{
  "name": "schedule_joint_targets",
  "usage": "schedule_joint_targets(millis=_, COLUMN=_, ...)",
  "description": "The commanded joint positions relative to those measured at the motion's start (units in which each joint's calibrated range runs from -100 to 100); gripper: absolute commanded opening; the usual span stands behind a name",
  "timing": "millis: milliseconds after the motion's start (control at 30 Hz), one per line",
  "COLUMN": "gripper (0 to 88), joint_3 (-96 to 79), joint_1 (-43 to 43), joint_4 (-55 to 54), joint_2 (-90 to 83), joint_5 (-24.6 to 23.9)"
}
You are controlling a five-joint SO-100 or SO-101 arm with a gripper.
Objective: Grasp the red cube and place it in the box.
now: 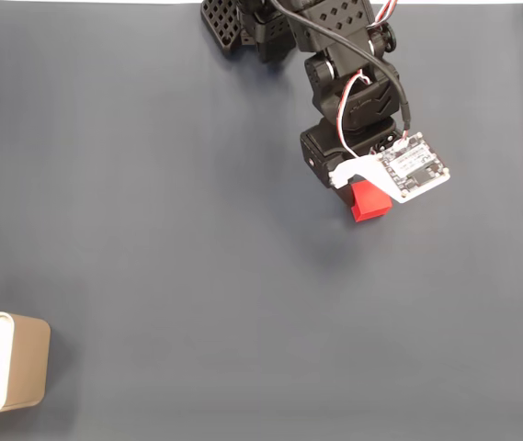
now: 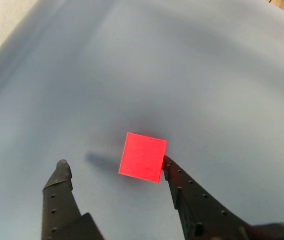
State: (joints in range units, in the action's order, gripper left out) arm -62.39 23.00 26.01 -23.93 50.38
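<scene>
- Over by the red cube (image 1: 369,202), the black arm (image 1: 335,55) reaches down from the top edge of the fixed view and stops right above it, so its upper part is hidden under a white bracket carrying a small circuit board (image 1: 413,167).
- From the wrist view, the red cube (image 2: 142,157) sits flat on the grey-blue table cover (image 2: 221,75), one square face turned up towards the camera.
- The gripper (image 2: 116,164) is spread wide and grasping nothing; the cube lies between its two dark fingers.
- The finger on the right of the wrist view (image 2: 191,200) has its tip at the cube's lower right corner, touching it or very nearly so; I cannot tell which.
- The finger on the left of that view (image 2: 59,195) stands well apart from the cube, with bare cover and a soft shadow between them.
- Far from the cube, at the lower left corner of the fixed view, the tan box (image 1: 8,363) rests on the same cover (image 1: 197,276), cut off by the picture's edge, its white inside showing.
</scene>
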Motion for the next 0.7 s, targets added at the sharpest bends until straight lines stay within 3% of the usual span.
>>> schedule_joint_targets(millis=0, gripper=40.8, joint_3=2.4, joint_1=0.9, joint_4=-1.2, joint_2=-0.7, joint_5=-0.3)
schedule_joint_targets(millis=367, gripper=39.8, joint_3=2.5, joint_1=1.9, joint_4=-1.2, joint_2=-0.3, joint_5=-1.4)
schedule_joint_targets(millis=667, gripper=31.0, joint_3=2.7, joint_1=2.1, joint_4=-1.3, joint_2=0.1, joint_5=-1.3)
